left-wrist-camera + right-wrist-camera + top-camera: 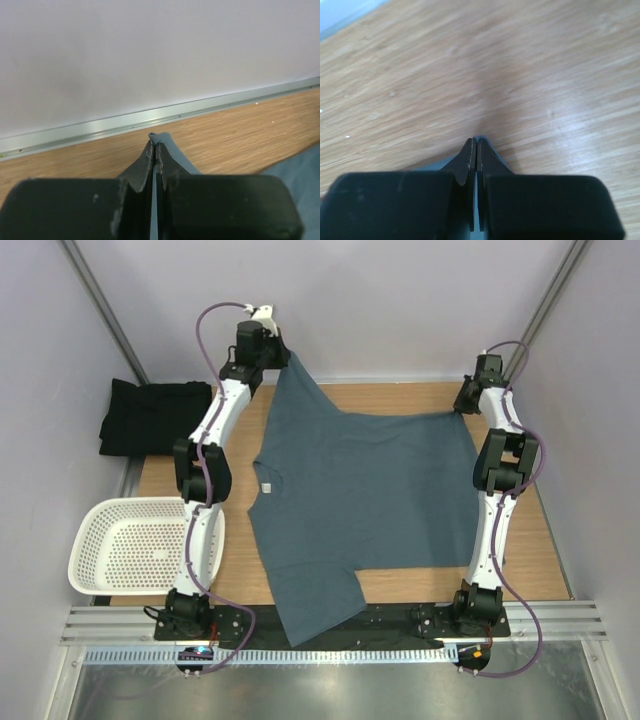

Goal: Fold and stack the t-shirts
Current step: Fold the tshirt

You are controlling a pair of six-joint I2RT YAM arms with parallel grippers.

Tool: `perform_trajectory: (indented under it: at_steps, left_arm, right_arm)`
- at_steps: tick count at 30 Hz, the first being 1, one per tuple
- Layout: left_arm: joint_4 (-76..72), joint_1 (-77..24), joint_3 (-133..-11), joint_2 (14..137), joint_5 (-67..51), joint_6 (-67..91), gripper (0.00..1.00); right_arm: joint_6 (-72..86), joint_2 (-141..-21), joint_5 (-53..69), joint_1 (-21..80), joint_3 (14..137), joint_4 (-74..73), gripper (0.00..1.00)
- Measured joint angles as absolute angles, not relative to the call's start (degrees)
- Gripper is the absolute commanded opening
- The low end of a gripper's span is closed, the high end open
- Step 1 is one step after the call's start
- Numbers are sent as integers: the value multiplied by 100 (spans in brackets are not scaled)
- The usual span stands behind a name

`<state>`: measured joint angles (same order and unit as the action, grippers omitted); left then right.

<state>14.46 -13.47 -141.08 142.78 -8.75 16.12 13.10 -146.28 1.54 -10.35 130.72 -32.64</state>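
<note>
Right now the left claw [155,147] is closed on a thin fold of the blue shirt [370,500], a sliver of cloth showing between its shut fingers. It holds the tip of the sleeve that reaches past the far edge of the table [540,570]. The right claw [476,145] is likewise pinched shut on blue cloth, at the hem corner by the table's far right corner.

The far side of the shirt runs taut between these two grips. That looks deliberate: with both far points held, the arms could carry that side over toward the table's near edge in one even fold. The rest of the shirt lies flat across the middle of the table, collar toward the table's left side and the other sleeve hanging over the near edge.

The black shirt [150,415] sits in a dark heap off the table's far left corner, apparently waiting for the stack. A white basket [82,540] rests at the table's near left corner, the left arm passing over its right edge.
</note>
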Motion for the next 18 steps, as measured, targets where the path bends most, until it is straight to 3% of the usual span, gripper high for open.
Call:
perform_trajectory:
  at_steps: [18]
  left_arm:
    - [1304,-1223,-13384,13137,-2182,1135,0]
  right_arm:
    - [1135,-13290,458,-1109,12053,-2449,1]
